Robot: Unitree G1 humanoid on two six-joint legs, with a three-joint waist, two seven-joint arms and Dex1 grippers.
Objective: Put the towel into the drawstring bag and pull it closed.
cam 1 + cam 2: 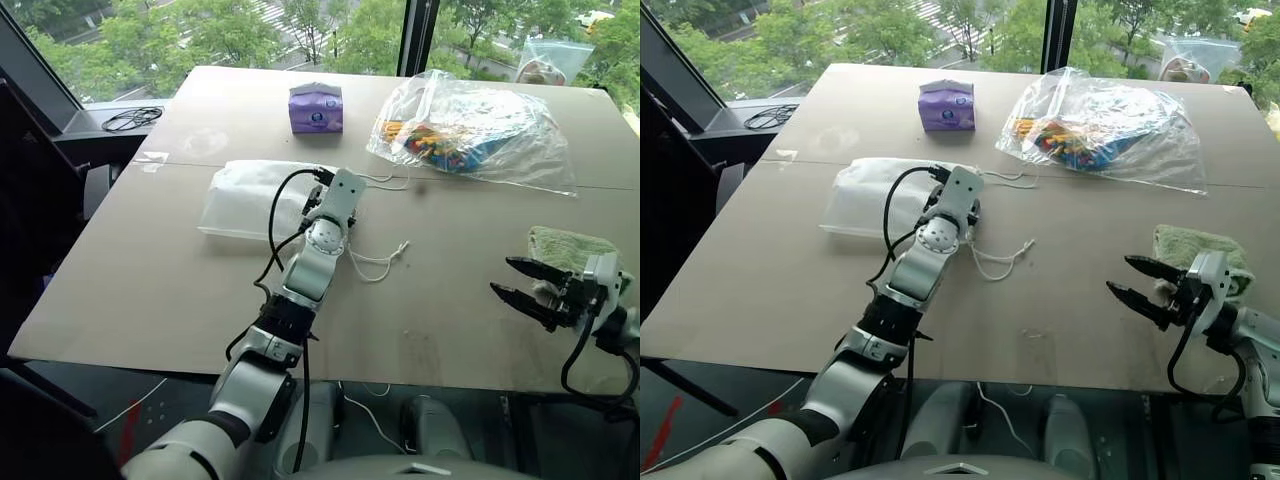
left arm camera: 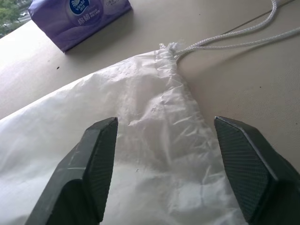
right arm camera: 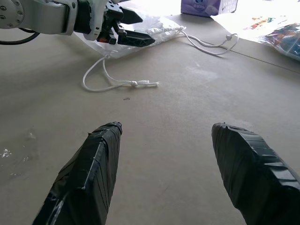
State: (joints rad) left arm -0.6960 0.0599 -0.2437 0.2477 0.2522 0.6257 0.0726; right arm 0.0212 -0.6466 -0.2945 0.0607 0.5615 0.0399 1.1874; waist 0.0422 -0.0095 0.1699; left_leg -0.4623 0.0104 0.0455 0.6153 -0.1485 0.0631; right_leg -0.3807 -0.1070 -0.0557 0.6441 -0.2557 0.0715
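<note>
Here, the tan table (image 1: pixel 150 290) carries everything. Toward its far right lies the large clear plastic bag (image 1: pixel 480 135) with colourful contents, crinkled and flat. Left of centre lies the drawstring bag (image 1: pixel 245 200), a thin translucent white pouch lying flat, its gathered mouth turned toward the table's middle and its white cords (image 1: pixel 385 258) trailing loose across the bare surface. The left gripper (image 2: pixel 164 159) reaches over that mouth end, jaws spread with the puckered fabric between the two black fingers (image 2: pixel 91 168) (whether the pads touch the fabric I cannot tell). The right gripper (image 1: pixel 520 290) hangs over the table's near right edge, well apart from the pouch, jaws spread and pinching nothing. Just behind it lies the green towel (image 1: pixel 570 245), folded, at the right edge. Beyond the pouch stands the small purple tissue box (image 1: pixel 316 108).
</note>
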